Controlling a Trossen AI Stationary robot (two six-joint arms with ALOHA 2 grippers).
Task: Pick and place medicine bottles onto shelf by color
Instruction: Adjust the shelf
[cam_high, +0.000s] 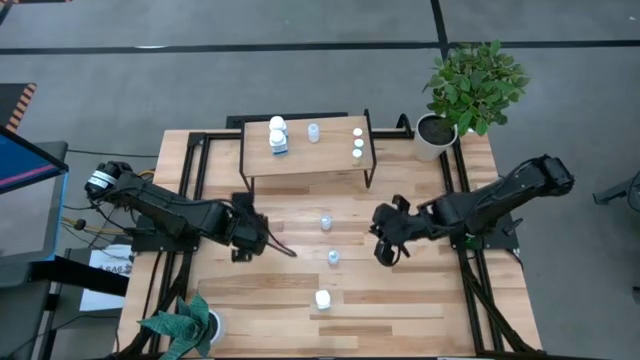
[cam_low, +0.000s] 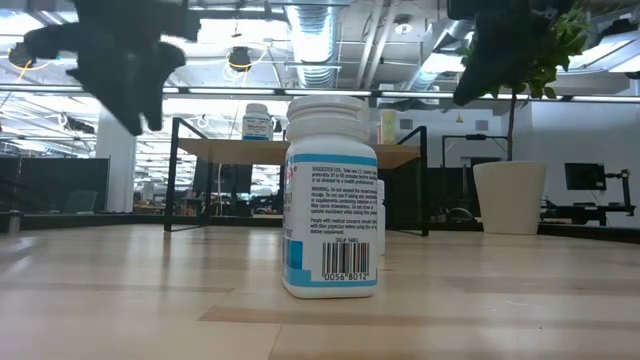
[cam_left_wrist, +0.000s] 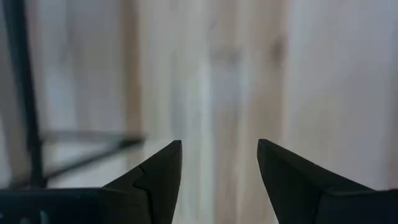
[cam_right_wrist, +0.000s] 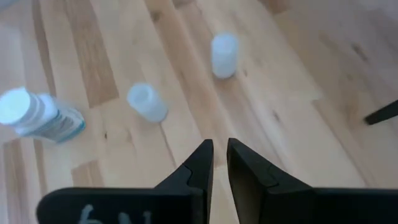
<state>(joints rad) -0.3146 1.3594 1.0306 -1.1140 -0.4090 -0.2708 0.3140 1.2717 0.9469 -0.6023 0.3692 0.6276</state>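
High view: table (cam_high: 420, 300) is carrying three loose bottles in its middle, and the shelf (cam_high: 262, 160) at the far side is already bearing six.
Shelf stock: two larger white bottles (cam_high: 277, 136) are standing at the left end, one pale bottle (cam_high: 313, 132) in the middle, three tiny bottles (cam_high: 357, 143) in a row toward the right end.
Loose stock: far pale-blue bottle (cam_high: 325, 222), near pale-blue bottle (cam_high: 333, 257), and white bottle (cam_high: 322, 299) nearest the front edge — all upright, well apart from each other.
Right gripper (cam_high: 385, 250): hanging near the near pale-blue bottle, which is lying toward the left arm's side of it; fingers (cam_right_wrist: 200, 163) are nearly touching, a slim gap only.
Left gripper (cam_high: 252, 240): waiting on the other side of the loose row, farther from it; fingers (cam_left_wrist: 163, 171) are partly open with nothing between.
Nearer arm: the right, by my reading — likely needing to spread its fingers before reaching across.
Axis: each loose bottle is standing tall, so a level sideways grasp seems apt.
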